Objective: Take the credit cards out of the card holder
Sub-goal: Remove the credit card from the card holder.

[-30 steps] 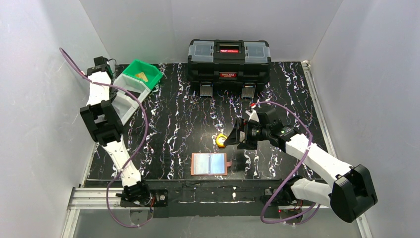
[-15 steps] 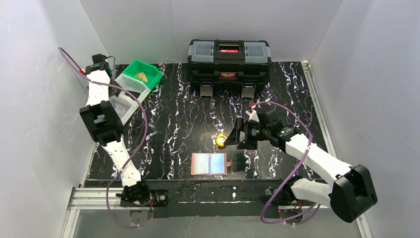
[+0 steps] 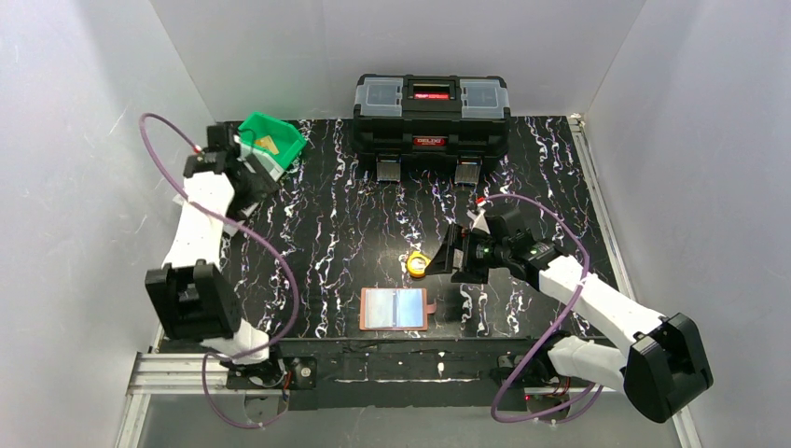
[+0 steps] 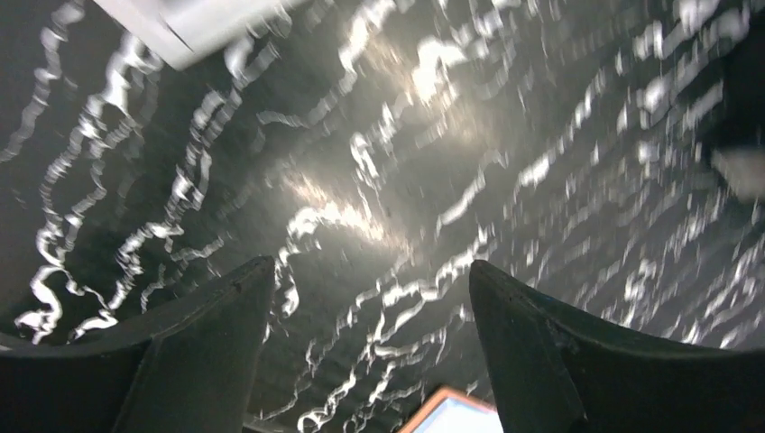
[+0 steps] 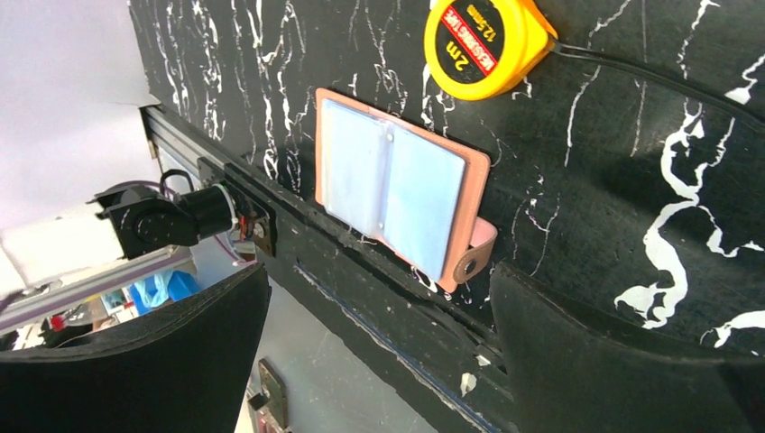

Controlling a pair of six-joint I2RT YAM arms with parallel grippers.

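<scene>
Blurred black, white-veined marble-pattern worktop [image 4: 379, 135]; the left pincer [image 4: 370, 271] is spread wide, a corner of the tan-edged, pale-sleeved card holder [image 4: 451, 417] showing between its fingers.

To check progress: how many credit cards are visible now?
1: a gold-tan card lies in the green bin. More may be hidden behind the left arm or inside the card holder.

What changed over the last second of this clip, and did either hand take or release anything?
The left arm folded back and swung its hand from the far-left corner inward, next to the green bin; it is open and empty. The right hand barely shifted and is open near the tape measure. Nothing was visibly taken or released. The card holder and toolbox stayed put.
</scene>
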